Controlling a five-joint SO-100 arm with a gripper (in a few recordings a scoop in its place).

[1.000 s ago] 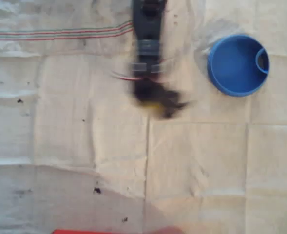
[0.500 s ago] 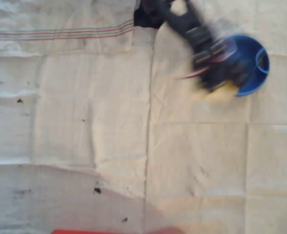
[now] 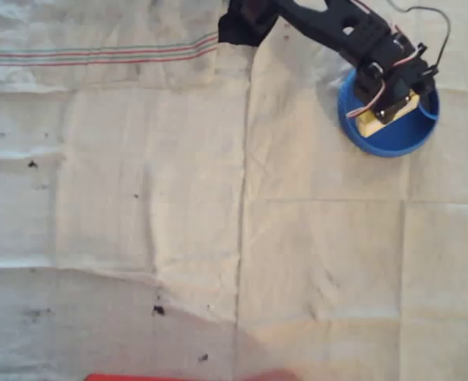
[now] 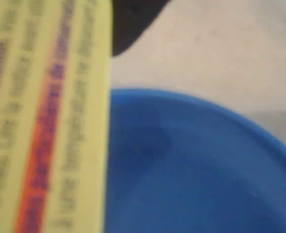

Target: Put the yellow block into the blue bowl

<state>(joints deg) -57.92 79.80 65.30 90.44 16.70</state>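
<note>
In the overhead view the black arm reaches from the top edge to the blue bowl (image 3: 388, 139) at the upper right. Its gripper (image 3: 391, 109) hangs over the bowl's inside, shut on the yellow block (image 3: 378, 117), which lies slanted under the fingers. In the wrist view the yellow block (image 4: 45, 116) fills the left side, close and blurred, with faint printed lines and an orange stripe. Beside it the blue bowl (image 4: 196, 170) opens below. A dark finger (image 4: 133, 19) shows at the top.
A creased pale cloth (image 3: 178, 222) covers the table. Red-green stripes (image 3: 98, 55) run across its upper left. A red edge (image 3: 138, 377) lies at the bottom border. Small dark specks (image 3: 158, 309) dot the cloth.
The arm has swung from the cloth's upper middle to the right, carrying the yellow block. It now holds steady over the blue bowl, no longer blurred.
</note>
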